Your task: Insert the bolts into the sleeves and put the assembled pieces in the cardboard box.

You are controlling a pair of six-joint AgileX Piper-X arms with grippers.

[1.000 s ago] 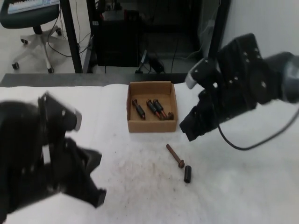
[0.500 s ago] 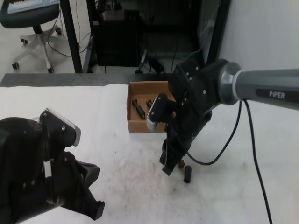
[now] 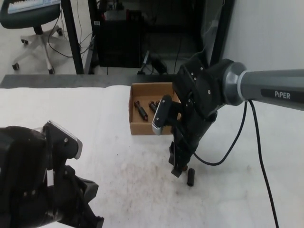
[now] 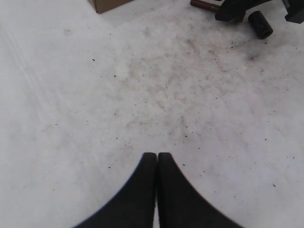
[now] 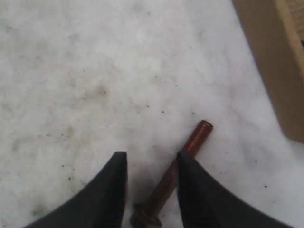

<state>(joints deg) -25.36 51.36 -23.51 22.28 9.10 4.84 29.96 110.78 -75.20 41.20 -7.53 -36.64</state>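
A rusty brown bolt lies flat on the white bench cover. My right gripper is open and straddles its shank near the head, with the bolt close to one finger. In the high view that gripper hangs low over the cover, in front of the cardboard box. A short black sleeve lies just beside it, also seen from the left wrist as the sleeve. The box holds a few assembled pieces. My left gripper is shut on nothing above bare cover.
The left arm sits bulky at the near left corner. A cable trails from the right arm across the right side of the bench. The cover is stained brown in the middle. Dark stands and a chair are behind the bench.
The right arm swung from beside the box down to the bolt, and its fingers now straddle it. The left arm drew back a little toward the near edge.
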